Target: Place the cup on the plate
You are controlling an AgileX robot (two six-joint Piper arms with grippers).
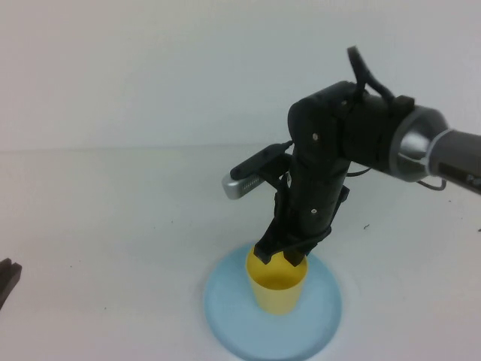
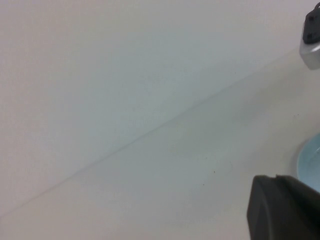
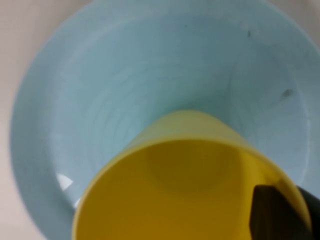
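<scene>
The yellow cup (image 1: 277, 289) is upright over the middle of the light blue plate (image 1: 229, 308) at the table's front centre. I cannot tell whether its base touches the plate. My right gripper (image 1: 280, 257) reaches down from the right and is shut on the cup's far rim, one finger inside the wall and one outside. In the right wrist view the cup (image 3: 170, 195) fills the front, with the plate (image 3: 100, 75) behind it and the gripper (image 3: 295, 210) at its rim. My left gripper (image 1: 6, 278) is shut and empty at the far left edge, high over the table.
The table (image 1: 113, 226) is white and bare, and a white wall rises behind it. The left wrist view shows the left gripper (image 2: 280, 200), bare table and a sliver of the plate (image 2: 311, 160).
</scene>
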